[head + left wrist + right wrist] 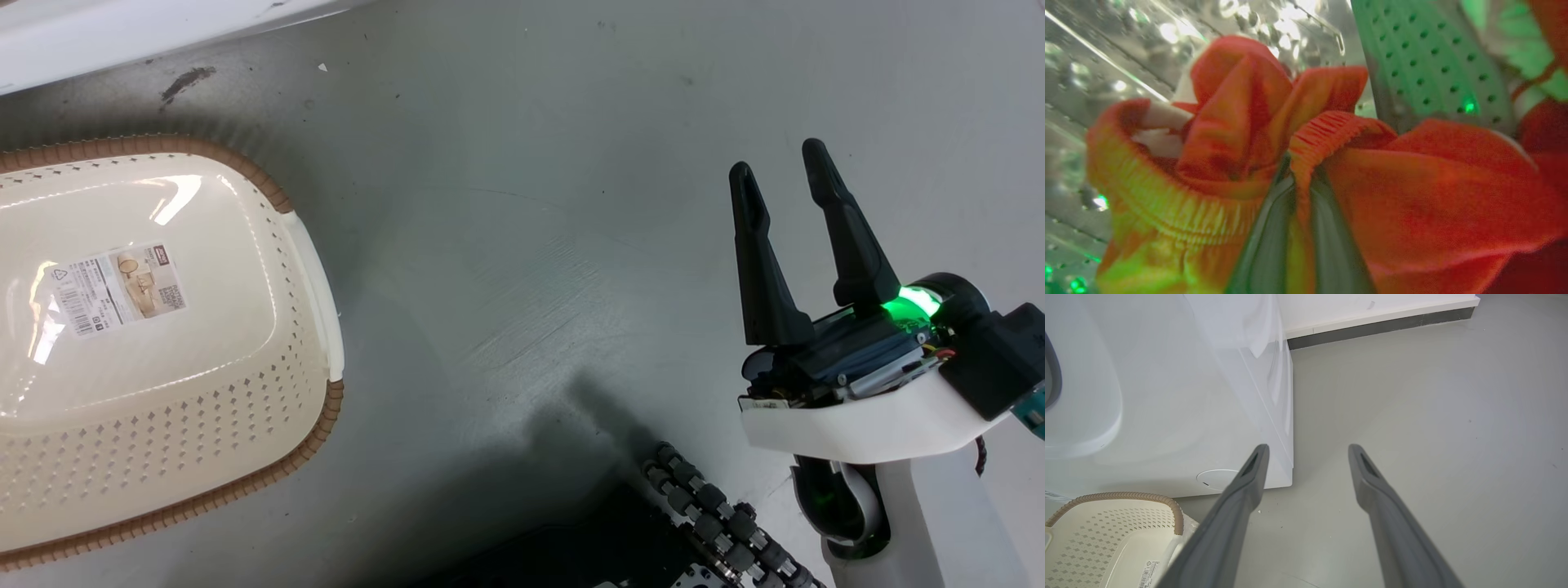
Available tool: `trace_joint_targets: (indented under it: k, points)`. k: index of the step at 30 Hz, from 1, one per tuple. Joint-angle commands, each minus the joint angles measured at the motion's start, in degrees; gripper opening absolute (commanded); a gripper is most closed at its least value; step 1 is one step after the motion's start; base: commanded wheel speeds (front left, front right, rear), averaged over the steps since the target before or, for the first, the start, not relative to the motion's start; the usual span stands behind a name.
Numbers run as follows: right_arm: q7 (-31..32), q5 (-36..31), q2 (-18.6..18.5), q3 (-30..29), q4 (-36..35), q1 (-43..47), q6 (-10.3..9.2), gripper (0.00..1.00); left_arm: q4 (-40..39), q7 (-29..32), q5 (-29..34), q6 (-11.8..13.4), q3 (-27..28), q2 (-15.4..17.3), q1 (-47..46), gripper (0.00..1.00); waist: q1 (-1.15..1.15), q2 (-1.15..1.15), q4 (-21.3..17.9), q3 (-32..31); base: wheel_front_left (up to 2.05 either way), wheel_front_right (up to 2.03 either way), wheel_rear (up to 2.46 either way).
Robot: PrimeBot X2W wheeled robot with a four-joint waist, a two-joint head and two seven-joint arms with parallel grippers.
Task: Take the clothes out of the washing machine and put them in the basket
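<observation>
One red garment [1412,196] is pinched in the left gripper [1302,171]. Its two fingers are closed tight together on a ribbed red band [1331,126], with fabric squeezed between them. The cloth is bright red-orange, soft and bunched into folds, with a gathered elastic hem [1167,208] curling round on the left. A bit of white trim [1163,122] shows inside that curl. The lower left of the fabric is tinted yellow-green by the gripper light. More red cloth [1547,134] sits at the right edge; whether it is the same piece or another cannot be told.

The garment is inside the washing machine: the perforated steel drum [1106,49] is behind it, and a drum paddle [1429,61] with holes, lit green, is at upper right.

The right gripper [777,161] hangs over the grey floor [531,163], fingers spread wide and gripping nothing. A green light [906,298] glows at its wrist. The right wrist view shows the same gap [1308,447] over bare floor.

The basket [326,416] stands on the floor at the left, well apart from the right gripper. It is cream, perforated and brown-rimmed, and a paper label [118,286] lies on its bottom. It is just in front of the washing machine [1167,396], whose white front panel has a round cap [1216,479] low down near the corner. A black segmented cable chain [718,523] lies at the bottom of the head view.
</observation>
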Motion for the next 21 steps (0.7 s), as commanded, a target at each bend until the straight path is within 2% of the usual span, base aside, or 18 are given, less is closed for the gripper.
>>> trace_joint_targets:
  k: [1, 7, 10, 21]
  points:
    - [-0.12, -0.22, 0.11, -0.08, -0.05, -0.53, -0.05, 1.0, 1.17, -0.76, 0.52, 0.38, -0.4, 0.74, 0.44, 0.0, 0.02, 0.0, -0.01, -0.05, 0.0, 0.0, 0.0]
    - [-0.12, -0.73, 0.11, -0.9, 0.35, -1.9, -0.05, 1.0, 1.21, -10.86, 2.51, 0.8, -0.43, 0.04, -0.59, 0.0, 0.02, 0.0, 0.38, -1.61, 0.0, 0.0, 0.0]
    - [-0.12, -1.55, 0.11, -2.3, 0.79, -2.14, -0.06, 1.0, 2.83, -16.4, 2.5, 1.46, -0.24, -1.67, 0.64, 0.0, 0.02, 0.0, 1.5, -3.18, 0.0, 0.0, 0.0]
    - [-0.12, -5.02, 0.1, -6.63, 3.27, -1.2, -0.06, 1.0, 10.64, -36.55, -0.27, 0.32, -0.08, -8.44, 9.44, 0.0, 0.02, 0.0, 6.92, -12.27, 0.0, 0.0, 0.0]
